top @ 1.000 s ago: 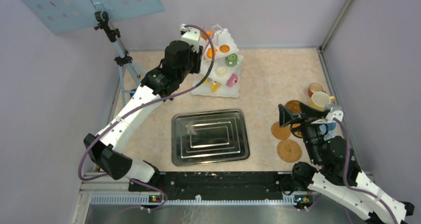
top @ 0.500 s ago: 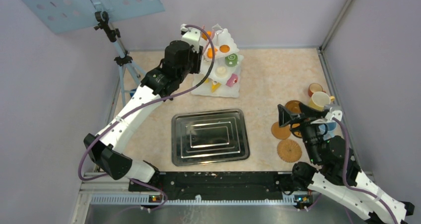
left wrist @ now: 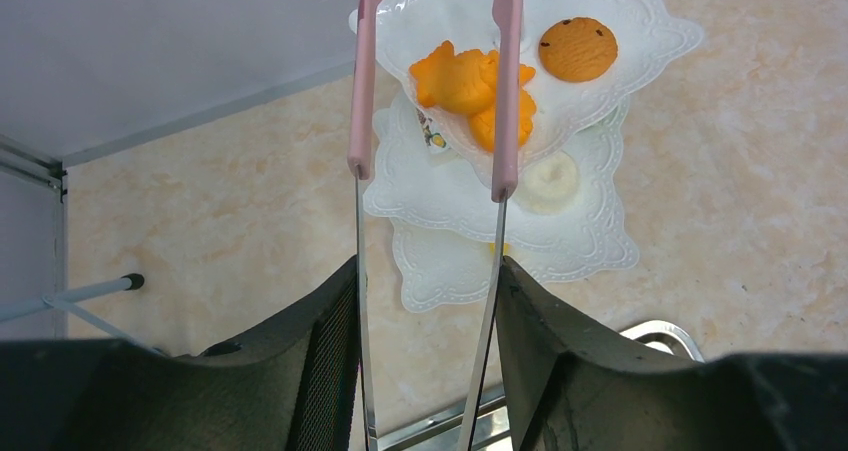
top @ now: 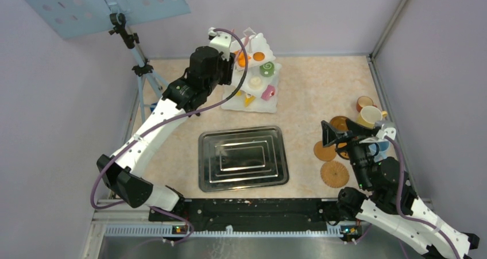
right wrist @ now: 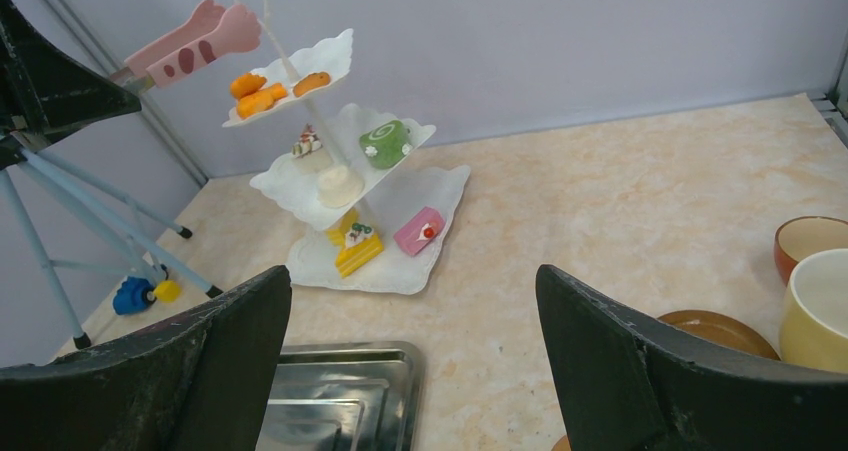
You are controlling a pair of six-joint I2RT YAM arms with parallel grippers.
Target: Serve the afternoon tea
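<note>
The orange pastries (left wrist: 465, 81) lie on the top tier of the white three-tier stand (left wrist: 650, 31) at the table's far side, next to a round brown cookie (left wrist: 578, 49). The pink tongs (left wrist: 505, 81) hang just above them with their tips apart, and the left gripper (left wrist: 428, 286) is clamped on the tongs' steel arms. An off-centre squeeze could flick a pastry off the tier. A downward push might tip the light-looking stand. The right gripper (right wrist: 415, 306) stands wide apart and empty, near the yellow mug (right wrist: 820, 311) and a coaster (right wrist: 715, 333). No brand, label or readable writing shows anywhere.
</note>
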